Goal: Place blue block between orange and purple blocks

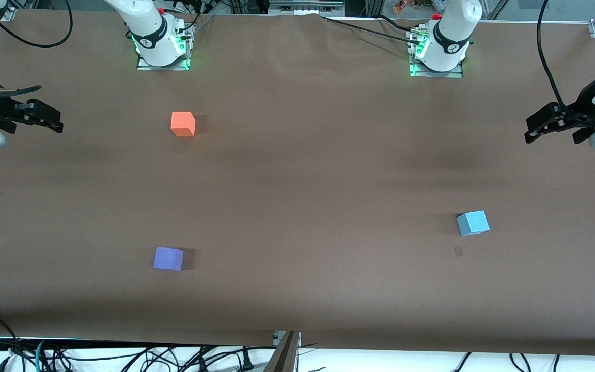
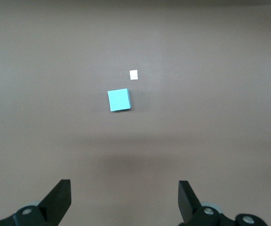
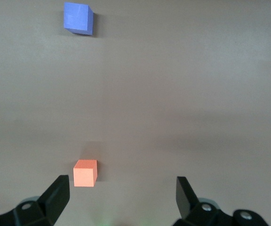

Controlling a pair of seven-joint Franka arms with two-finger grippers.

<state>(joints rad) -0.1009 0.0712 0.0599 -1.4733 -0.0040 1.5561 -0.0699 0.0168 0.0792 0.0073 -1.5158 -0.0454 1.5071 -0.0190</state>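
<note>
The light blue block [image 1: 472, 222] sits on the brown table toward the left arm's end; it also shows in the left wrist view [image 2: 119, 100]. The orange block [image 1: 183, 124] sits toward the right arm's end, near that arm's base. The purple block [image 1: 168, 258] lies nearer to the front camera than the orange block. Both show in the right wrist view, the orange block [image 3: 85, 173] and the purple block [image 3: 78, 18]. My left gripper [image 1: 533, 130] [image 2: 124, 197] is open and empty, up over the left arm's end of the table. My right gripper [image 1: 56, 120] [image 3: 123, 195] is open and empty, up over the right arm's end.
A small square mark [image 1: 458, 251] [image 2: 133, 75] lies on the table next to the blue block. The two arm bases [image 1: 162, 49] [image 1: 438, 54] stand along the table's edge farthest from the front camera. Cables [image 1: 122, 356] hang below the nearest edge.
</note>
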